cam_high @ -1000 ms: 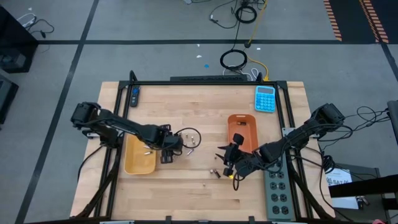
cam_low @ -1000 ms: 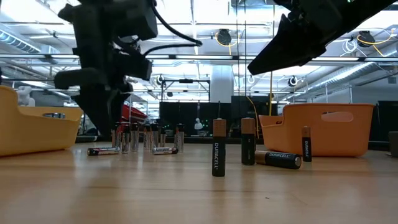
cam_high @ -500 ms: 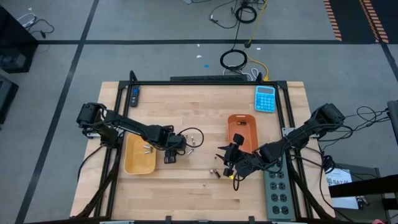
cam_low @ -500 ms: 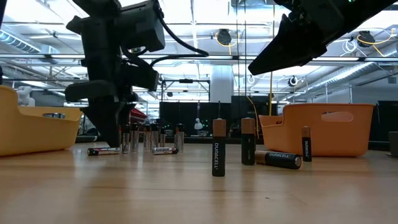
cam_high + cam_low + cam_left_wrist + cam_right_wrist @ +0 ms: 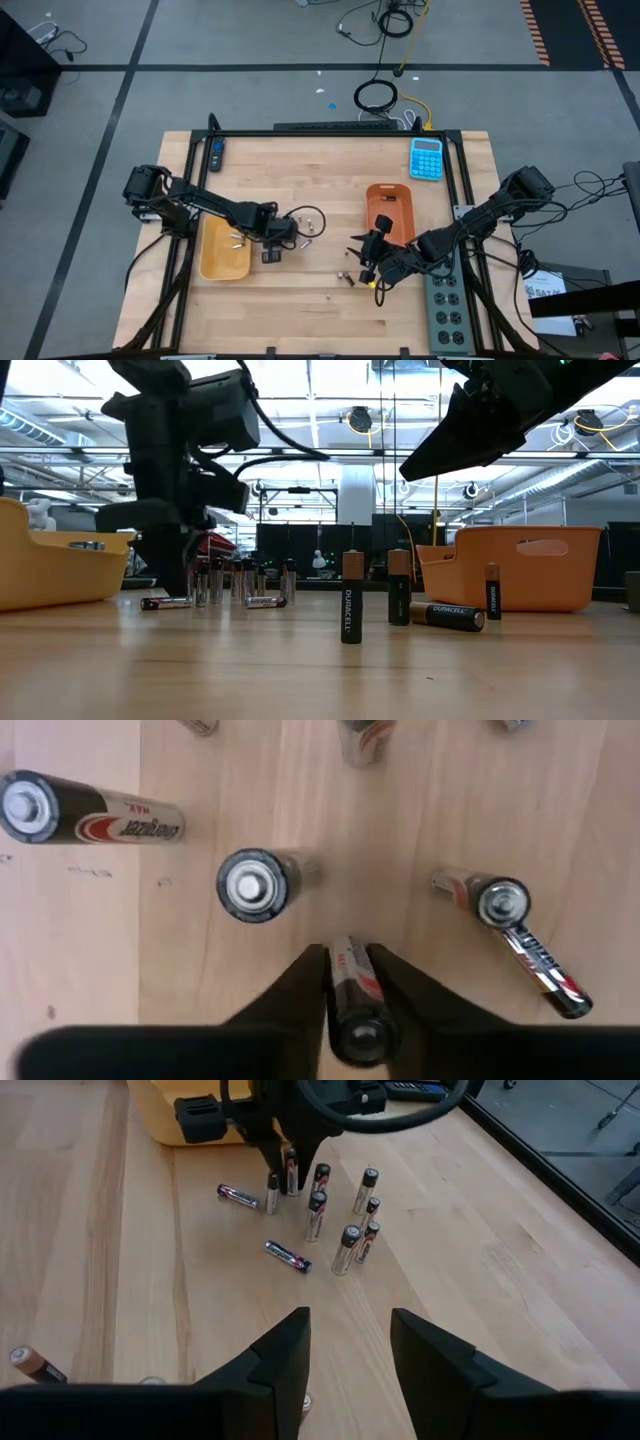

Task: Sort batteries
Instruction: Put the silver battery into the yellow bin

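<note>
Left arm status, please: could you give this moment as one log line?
left pincer | closed around upright battery | beside yellow tray | right pincer open, waiting

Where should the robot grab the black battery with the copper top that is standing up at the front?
Probably the upper half of its body, coming straight down from above. The black copper-topped battery stands upright with room on both sides, so open fingers could close on its round sides.

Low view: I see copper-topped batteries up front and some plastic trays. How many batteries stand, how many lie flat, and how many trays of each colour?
Standing batteries: 3
Lying batteries: 1
Yellow tray: 1
Orange tray: 1
Total: 6
</note>
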